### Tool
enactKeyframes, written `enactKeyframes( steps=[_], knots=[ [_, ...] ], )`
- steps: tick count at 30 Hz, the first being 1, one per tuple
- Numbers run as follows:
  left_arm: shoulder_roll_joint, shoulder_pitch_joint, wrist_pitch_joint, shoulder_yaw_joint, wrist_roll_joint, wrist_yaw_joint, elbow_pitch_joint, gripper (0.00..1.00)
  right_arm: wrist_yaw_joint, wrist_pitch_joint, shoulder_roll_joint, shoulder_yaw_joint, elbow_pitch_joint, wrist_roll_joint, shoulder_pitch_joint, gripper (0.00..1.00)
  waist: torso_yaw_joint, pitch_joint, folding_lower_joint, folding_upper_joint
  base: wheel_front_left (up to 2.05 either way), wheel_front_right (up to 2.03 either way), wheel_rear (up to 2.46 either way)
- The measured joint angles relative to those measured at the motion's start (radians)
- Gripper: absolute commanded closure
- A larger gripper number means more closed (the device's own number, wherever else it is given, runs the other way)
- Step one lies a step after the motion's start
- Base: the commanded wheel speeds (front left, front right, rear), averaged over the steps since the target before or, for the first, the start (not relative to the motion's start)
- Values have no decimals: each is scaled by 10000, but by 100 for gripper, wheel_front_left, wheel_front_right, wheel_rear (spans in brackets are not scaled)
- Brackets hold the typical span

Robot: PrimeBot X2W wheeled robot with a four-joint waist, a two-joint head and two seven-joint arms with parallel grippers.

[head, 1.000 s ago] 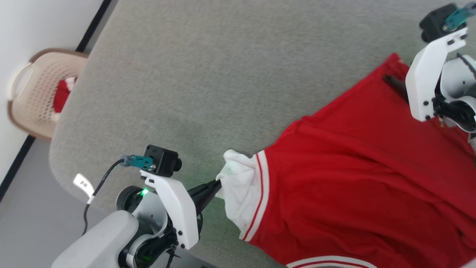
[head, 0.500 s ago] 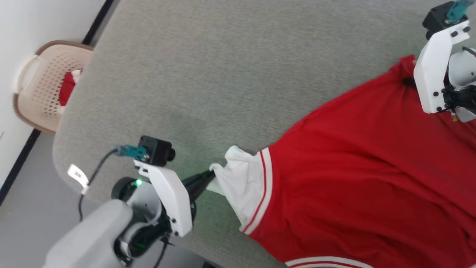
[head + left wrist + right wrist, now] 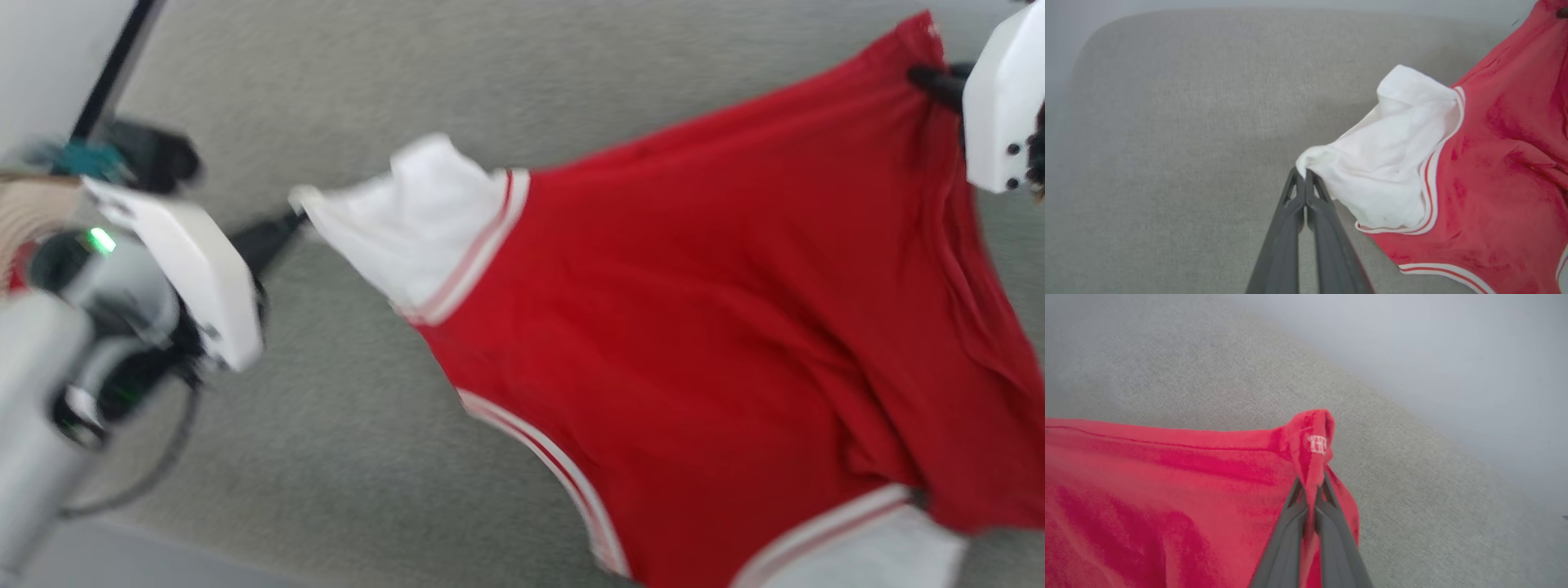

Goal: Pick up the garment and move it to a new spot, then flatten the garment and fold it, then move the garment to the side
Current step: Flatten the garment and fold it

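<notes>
The garment point(image 3: 702, 310) is a red jersey with white-striped trim and a white fabric end, hanging stretched between both grippers above the grey padded surface point(image 3: 343, 90). My left gripper point(image 3: 295, 220) is shut on the white fabric corner at the left of the head view. The left wrist view shows its two dark fingers pinching that white corner point(image 3: 1310, 157); the left gripper point(image 3: 1303, 173) is shut there. My right gripper point(image 3: 922, 76) is shut on the red corner at the upper right. In the right wrist view the right gripper point(image 3: 1312, 486) grips a bunched red corner point(image 3: 1312, 433) carrying small white lettering.
The grey padded surface point(image 3: 1167, 122) spreads under the garment, with its rounded edge at the far left. A black floor line point(image 3: 110, 73) runs along a pale wall at the upper left. The head view is blurred by motion.
The right gripper has shut on the red corner. The head camera has swung, shifting the whole picture. The garment now hangs stretched between both grippers, with more of its lower trim showing.
</notes>
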Motion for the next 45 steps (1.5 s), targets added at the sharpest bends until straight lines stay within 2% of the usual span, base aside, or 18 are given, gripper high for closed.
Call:
enactKeyframes(
  steps=[6,13,17,20,24,25,29,32,38,40,42,45],
  knots=[
    [713,-1367,779,479,123,157,-274,100,0,-268,-249,-610,-1099,-84,7,100,-813,-397,0,0,0,0,0],
    [813,-2760,1267,711,466,182,-228,100,0,-211,-217,-1413,-2192,-213,248,100,-1613,-959,0,0,0,0,0],
    [729,-3407,1513,704,658,169,25,100,0,33,-148,-1900,-2663,-416,407,100,-1985,-1246,0,0,0,0,0],
    [550,-4026,1549,516,1101,-136,462,100,0,94,136,-2320,-2665,-546,412,100,-2207,-1343,0,0,0,0,0],
    [-274,-5064,980,424,1626,-360,1785,100,0,-213,725,-2869,-2061,-1260,105,100,-2321,-1150,0,0,0,0,0],
    [-274,-5064,980,424,1626,-360,1785,100,0,-213,725,-2869,-2061,-1260,105,100,-2321,-1150,0,0,0,0,0],
    [-1012,-6408,-211,403,2429,-623,3436,100,0,-1254,1676,-3022,-1058,-2382,-895,100,-2457,-710,0,0,0,0,0],
    [-1494,-7609,-1526,399,3227,-731,4475,100,0,-2449,2222,-3114,-86,-3206,-1754,100,-2574,-312,0,0,0,0,0],
    [-2138,-9639,-5189,525,4824,-771,5703,100,0,-5963,2849,-3768,1448,-5285,-3327,100,-2701,369,0,0,0,0,0],
    [-2251,-9875,-6301,518,5156,-886,5846,100,0,-6681,2980,-3910,1914,-5718,-3478,100,-2660,463,0,0,0,0,0],
    [-2314,-9847,-6581,533,5200,-1158,5944,100,0,-7156,3083,-3870,2276,-5971,-3470,100,-2592,458,0,0,0,0,0],
    [-2176,-9216,-6686,284,5250,-1599,5942,100,2,-7248,3233,-3427,2650,-5856,-3138,100,-2526,366,0,0,0,0,0]
  ],
)
